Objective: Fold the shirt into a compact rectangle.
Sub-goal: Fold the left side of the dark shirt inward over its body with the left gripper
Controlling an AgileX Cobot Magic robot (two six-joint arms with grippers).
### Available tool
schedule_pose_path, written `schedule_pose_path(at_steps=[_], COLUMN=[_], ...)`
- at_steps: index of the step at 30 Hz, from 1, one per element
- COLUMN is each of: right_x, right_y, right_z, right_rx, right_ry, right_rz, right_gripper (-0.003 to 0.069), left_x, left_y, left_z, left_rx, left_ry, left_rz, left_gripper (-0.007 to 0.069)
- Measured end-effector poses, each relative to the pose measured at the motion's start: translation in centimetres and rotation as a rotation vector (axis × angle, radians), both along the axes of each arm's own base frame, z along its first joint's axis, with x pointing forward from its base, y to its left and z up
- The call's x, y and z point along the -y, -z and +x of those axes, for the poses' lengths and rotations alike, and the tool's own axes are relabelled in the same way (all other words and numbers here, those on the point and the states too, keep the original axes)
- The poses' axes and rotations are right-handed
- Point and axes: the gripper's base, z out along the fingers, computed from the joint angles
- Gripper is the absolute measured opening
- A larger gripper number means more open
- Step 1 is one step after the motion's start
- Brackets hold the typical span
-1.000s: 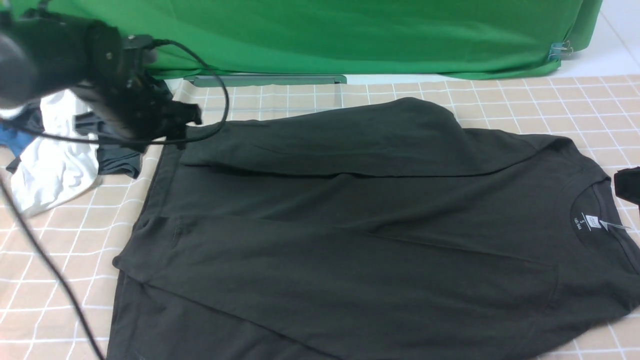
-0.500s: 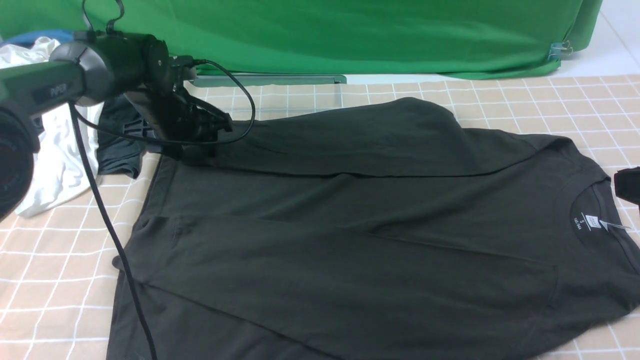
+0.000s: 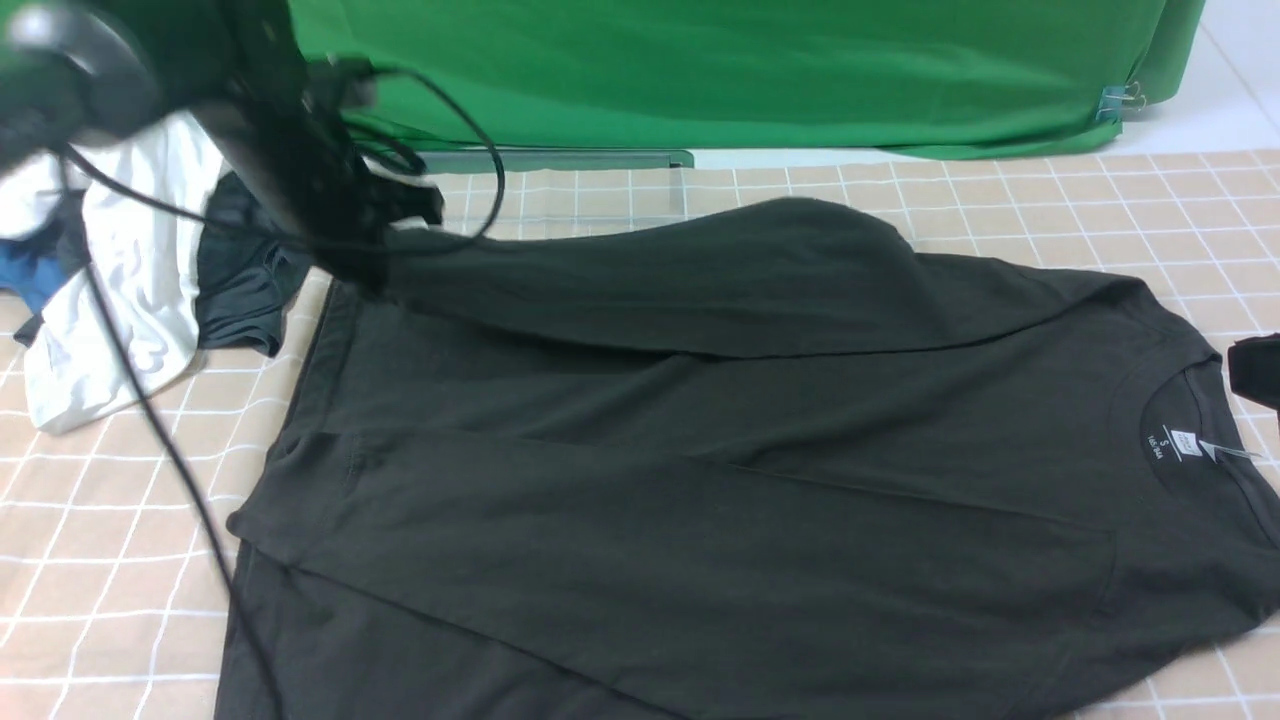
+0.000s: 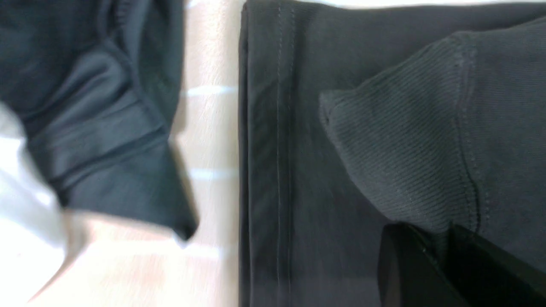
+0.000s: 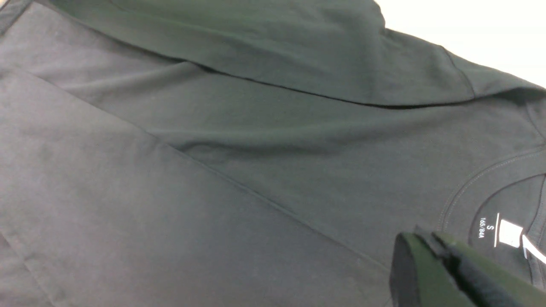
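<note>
The black shirt [image 3: 700, 470] lies spread across the checked cloth with its collar and white neck tag [image 3: 1184, 443] at the right; its chest print is hidden. One long sleeve [image 3: 650, 280] lies folded across the far side of the body. My left gripper [image 3: 372, 262] is shut on that sleeve's ribbed cuff [image 4: 396, 153] and holds it just above the shirt's stitched hem [image 4: 277, 170]. My right gripper [image 3: 1255, 370] hovers over the collar, shut and empty [image 5: 422, 236], close to the neck tag [image 5: 509, 233].
A white garment [image 3: 120, 300] and a smaller dark sheeny garment [image 3: 245, 290] are heaped at the far left, right beside the shirt's hem. A green backdrop [image 3: 700, 70] hangs along the table's far edge. My left arm's cable [image 3: 160, 440] dangles over the left side.
My left gripper came down on the sleeve's end, closed on the cuff and has now risen, lifting it slightly off the shirt. The right gripper has not moved.
</note>
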Motion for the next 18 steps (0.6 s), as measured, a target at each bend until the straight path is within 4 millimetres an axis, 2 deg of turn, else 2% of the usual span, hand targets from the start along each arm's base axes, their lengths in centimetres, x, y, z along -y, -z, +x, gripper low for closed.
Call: schedule_pose_path(at_steps=[3,6,9,11,18], right_x=[0.0,0.0,0.0,0.0,0.0], right_y=[0.0,0.0,0.0,0.0,0.0], right_z=[0.0,0.0,0.0,0.0,0.0], right_rx=[0.0,-0.001,-0.001,-0.001,-0.001], right_ry=[0.0,0.0,0.0,0.0,0.0], right_rz=[0.0,0.0,0.0,0.0,0.001], right_gripper=[0.0057,0.006,0.0065,0.007,0.0071], left_x=[-0.1,-0.2,-0.2,-0.3,-1.0], left_y=[-2.3,-3.3,-3.0,-2.0,0.1], left_z=[-1.2,-2.8,-5.0,-7.6,-14.5], left_rx=[-0.002,-0.031,-0.083,-0.136,-0.169], left_ry=[0.005,0.006,-0.002,-0.023,-0.126], left_rz=[0.001,-0.005,-0.006,-0.008,-0.038], left_gripper=[0.005,0.005,0.005,0.005,0.005])
